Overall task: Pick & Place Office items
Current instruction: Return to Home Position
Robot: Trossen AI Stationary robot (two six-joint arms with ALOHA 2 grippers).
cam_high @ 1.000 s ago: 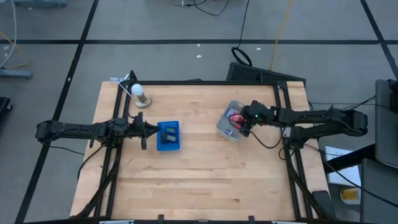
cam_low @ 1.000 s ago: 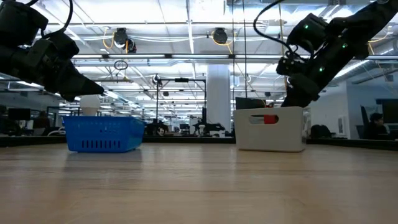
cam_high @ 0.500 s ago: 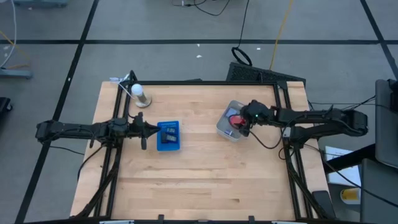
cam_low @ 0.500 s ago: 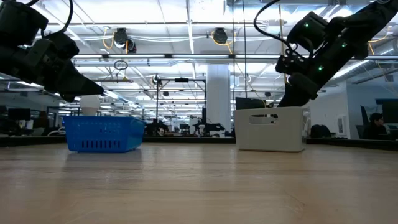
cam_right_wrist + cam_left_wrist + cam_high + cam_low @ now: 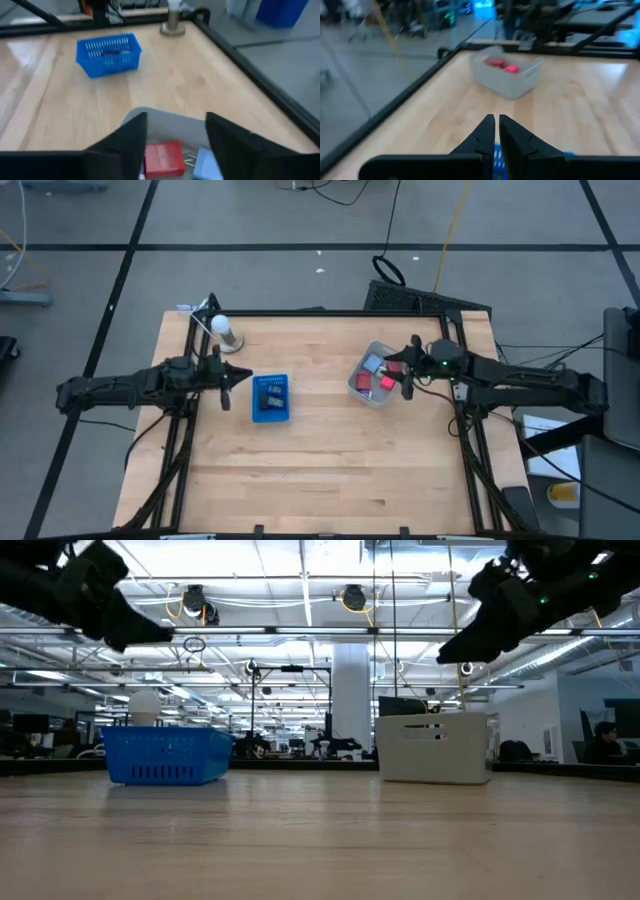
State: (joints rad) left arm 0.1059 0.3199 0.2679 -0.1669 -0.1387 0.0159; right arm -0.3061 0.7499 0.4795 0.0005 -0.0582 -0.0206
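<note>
From where I stand, the right gripper (image 5: 397, 376) hangs over the right-hand side of the clear grey tub (image 5: 353, 387). Its two fingers (image 5: 125, 140) are spread wide with nothing between them. Down in the tub lie some of the office items (image 5: 162, 157): two red blocks and a light blue piece beside them. The left gripper (image 5: 243, 376) sits in the air just beside the blue basket (image 5: 270, 418), fingers pressed together and empty. The basket holds a few dark pieces (too small for me to make out). Basket and tub stand well apart on the wooden table (image 5: 320, 470), and a white ball-topped stand (image 5: 224, 330) sits near its far left corner.
</note>
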